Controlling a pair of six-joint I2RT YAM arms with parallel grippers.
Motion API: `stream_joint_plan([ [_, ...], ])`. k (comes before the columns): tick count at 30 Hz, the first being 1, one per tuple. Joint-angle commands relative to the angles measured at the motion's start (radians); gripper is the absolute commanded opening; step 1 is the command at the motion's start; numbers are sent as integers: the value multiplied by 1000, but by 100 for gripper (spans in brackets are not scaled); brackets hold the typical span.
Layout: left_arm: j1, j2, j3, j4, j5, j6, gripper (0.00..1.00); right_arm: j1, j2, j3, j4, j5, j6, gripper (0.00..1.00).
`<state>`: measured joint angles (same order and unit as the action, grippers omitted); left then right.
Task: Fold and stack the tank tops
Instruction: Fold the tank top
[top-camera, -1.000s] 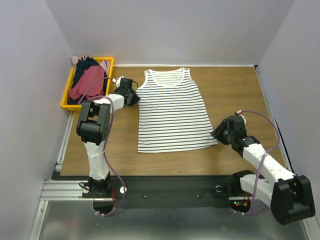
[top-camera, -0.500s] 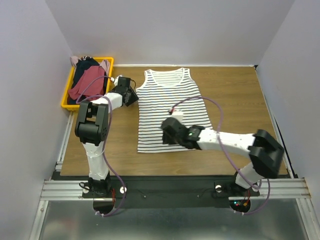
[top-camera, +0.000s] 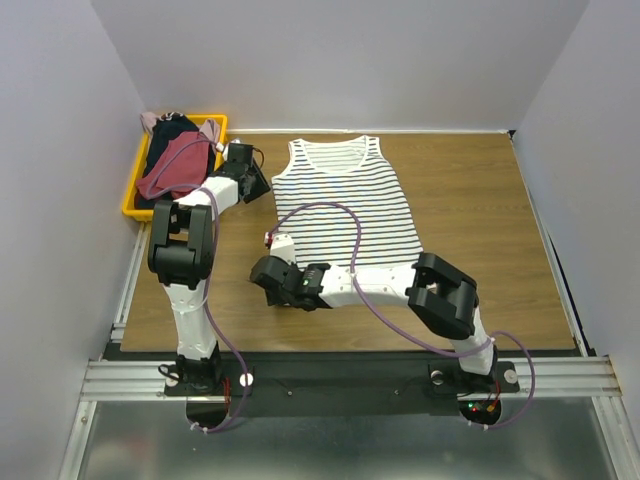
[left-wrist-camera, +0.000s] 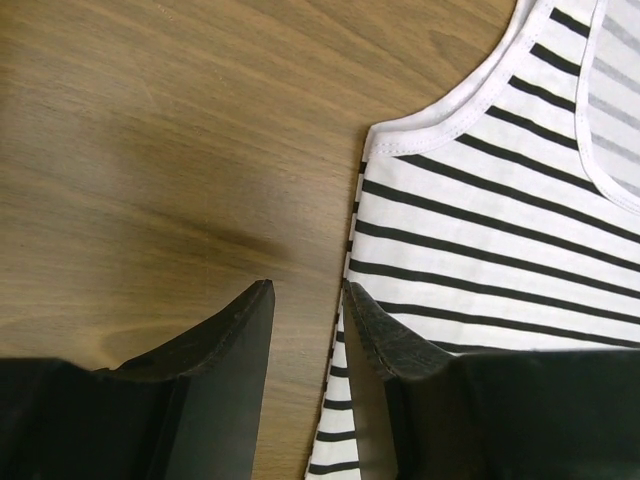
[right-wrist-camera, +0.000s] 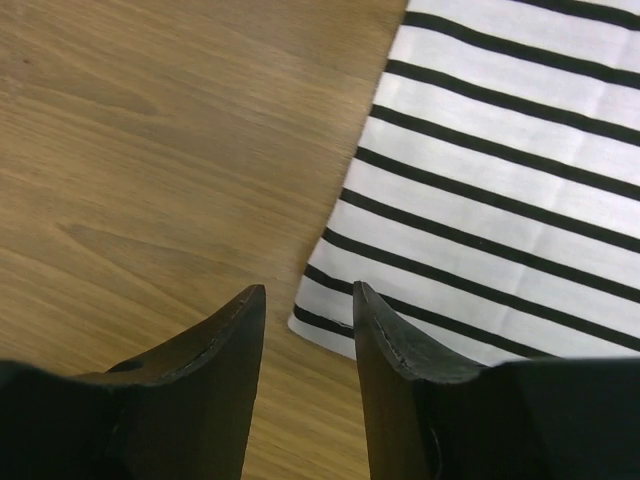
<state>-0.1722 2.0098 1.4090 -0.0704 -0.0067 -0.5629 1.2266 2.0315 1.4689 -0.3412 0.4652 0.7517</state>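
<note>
The white tank top with thin black stripes (top-camera: 345, 215) lies flat on the wooden table (top-camera: 470, 180), neck toward the back. My left gripper (top-camera: 255, 180) is open and empty at the top's left edge, below the armhole. In the left wrist view the cloth edge (left-wrist-camera: 480, 230) runs up between its fingers (left-wrist-camera: 307, 290). My right gripper (top-camera: 268, 275) is open and empty at the top's near left hem corner. In the right wrist view that corner of the top (right-wrist-camera: 500, 150) sits between the fingertips of the gripper (right-wrist-camera: 309, 290).
A yellow bin (top-camera: 130, 205) stands at the back left. It holds a dark red top (top-camera: 175, 165), a dark navy one (top-camera: 175, 130) and a pale pink one (top-camera: 210, 130). My right arm stretches across the striped top's hem.
My right arm has swung from the right side of the table across to the striped top's near left corner. My left gripper has shifted slightly toward the back.
</note>
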Motion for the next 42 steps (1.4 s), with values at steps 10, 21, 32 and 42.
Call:
stream_joint_plan([
  [10, 19, -32, 33, -9, 30, 29, 43, 19, 91, 85, -41, 50, 5, 37],
  [21, 19, -37, 21, -3, 36, 12, 43, 45, 61, 2, -48, 44, 24, 14],
  [32, 14, -118, -153, 92, 62, -68, 42, 45, -206, -309, -24, -33, 24, 8],
  [42, 3, -103, -200, 144, 80, -88, 43, 48, -263, -325, -4, -82, 18, 22],
])
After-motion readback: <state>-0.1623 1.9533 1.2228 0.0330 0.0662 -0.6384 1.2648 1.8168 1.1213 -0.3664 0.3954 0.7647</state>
